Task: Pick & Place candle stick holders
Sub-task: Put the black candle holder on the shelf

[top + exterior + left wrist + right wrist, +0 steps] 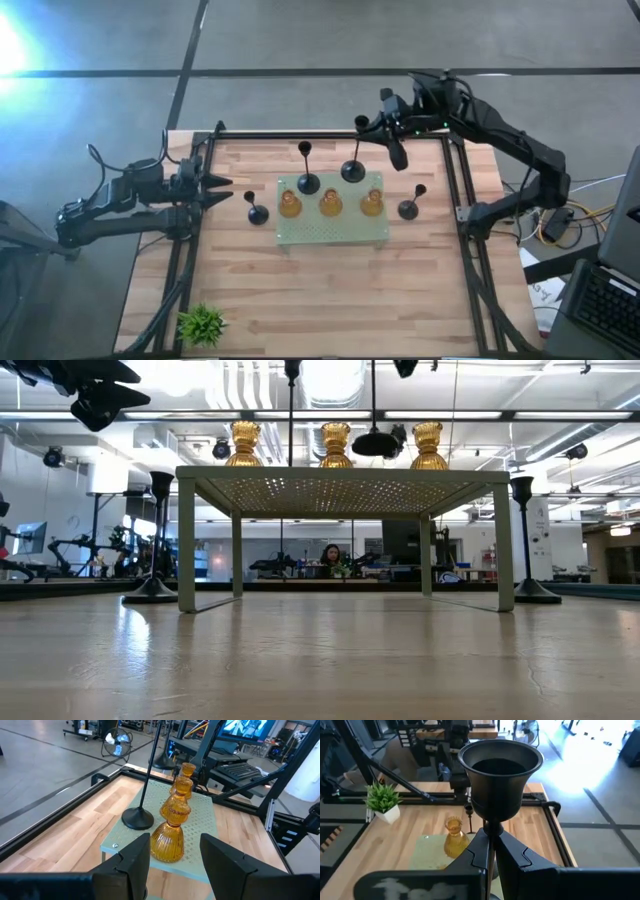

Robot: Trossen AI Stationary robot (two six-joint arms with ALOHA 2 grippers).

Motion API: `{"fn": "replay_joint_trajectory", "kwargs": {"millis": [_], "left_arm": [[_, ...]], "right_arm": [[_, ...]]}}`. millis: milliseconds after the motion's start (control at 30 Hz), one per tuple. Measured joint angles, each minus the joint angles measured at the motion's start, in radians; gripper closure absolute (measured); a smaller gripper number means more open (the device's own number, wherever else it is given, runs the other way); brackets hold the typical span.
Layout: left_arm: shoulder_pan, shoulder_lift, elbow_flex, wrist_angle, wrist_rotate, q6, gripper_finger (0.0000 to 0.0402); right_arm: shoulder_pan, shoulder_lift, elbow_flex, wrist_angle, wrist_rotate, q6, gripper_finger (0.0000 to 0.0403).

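— Looking down on the table [300,300], what is seen on the green board [335,228]?

— Three amber holders [331,204] are lined up in a row on it. One black holder is also placed there, along the far edge near the left corner, and a second one [353,168] is in the air above the board, more to the right.

— Is the second one held?

— Yes. The stem of that black holder is pinched by the right gripper [372,125], just under the cup; in the right wrist view the fingers [470,852] are pressed together around the thin stem below the black cup [500,775]. In the low view its base is lifted over the board.

— And the other black ones?

— One black holder [257,212] is standing on the wood just beside the left edge of the board, and another [409,206] just beside the right edge.

— Where is the left gripper [215,190]?

— It is kept at the left side of the table, apart from the board, and it is pointed toward the row of amber holders. Its fingers [135,860] are spread, with nothing between them.

— Anything else?

— A small green plant [201,324] is placed at the near left corner.
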Motion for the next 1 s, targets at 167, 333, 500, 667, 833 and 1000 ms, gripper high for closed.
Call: {"fn": "replay_joint_trajectory", "kwargs": {"millis": [167,333,500,667,833,1000], "left_arm": [[0.000,0.000,0.000,0.000,0.000,0.000,0.0225],[0.000,0.000,0.000,-0.001,0.000,0.000,0.0225],[0.000,0.000,0.000,-0.001,0.000,0.000,0.0225],[0.000,0.000,0.000,-0.001,0.000,0.000,0.0225],[0.000,0.000,0.000,-0.002,0.000,0.000,0.0225],[0.000,0.000,0.000,-0.001,0.000,0.000,0.0225]], "right_arm": [[-0.018,0.028,-0.001,0.001,-0.035,-0.036,0.0392],[-0.020,0.036,-0.016,0.003,-0.059,-0.067,0.0392],[-0.022,0.021,-0.096,0.074,-0.078,-0.072,0.0392],[-0.025,-0.006,-0.189,0.166,-0.082,-0.057,0.0392],[-0.028,-0.011,-0.238,0.189,-0.082,-0.054,0.0392],[-0.033,-0.022,-0.294,0.245,-0.082,-0.054,0.0392]]}}
